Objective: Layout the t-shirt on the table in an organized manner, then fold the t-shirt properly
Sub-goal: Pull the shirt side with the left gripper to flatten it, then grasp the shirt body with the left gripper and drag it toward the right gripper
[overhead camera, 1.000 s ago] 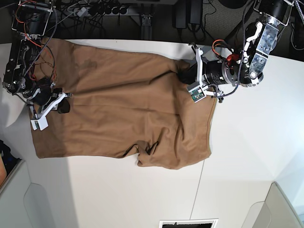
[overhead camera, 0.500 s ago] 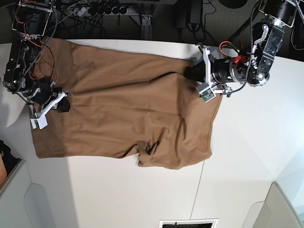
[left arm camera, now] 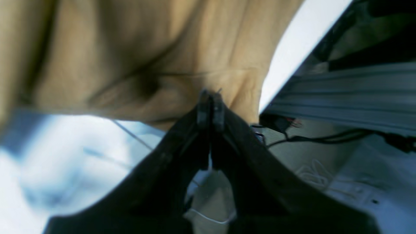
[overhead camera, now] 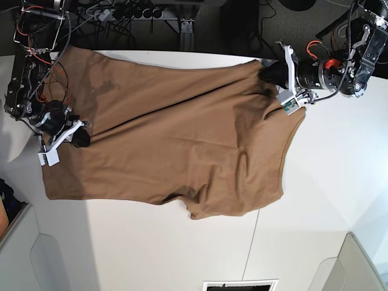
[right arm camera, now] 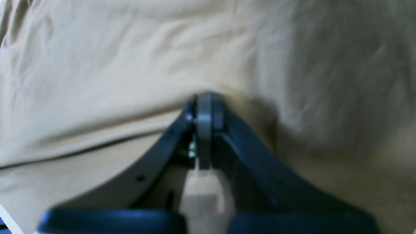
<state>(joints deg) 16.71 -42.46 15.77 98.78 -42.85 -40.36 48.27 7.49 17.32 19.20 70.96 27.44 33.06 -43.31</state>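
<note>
The left gripper (overhead camera: 268, 74) and right gripper (overhead camera: 80, 140) both pinched the t-shirt (overhead camera: 170, 133), spread over the table (overhead camera: 327, 182); cables (overhead camera: 121, 12) lay behind.

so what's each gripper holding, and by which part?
Left gripper: shut on the t-shirt at its edge, by the far table edge. Right gripper: shut on the shirt's opposite end.
</note>
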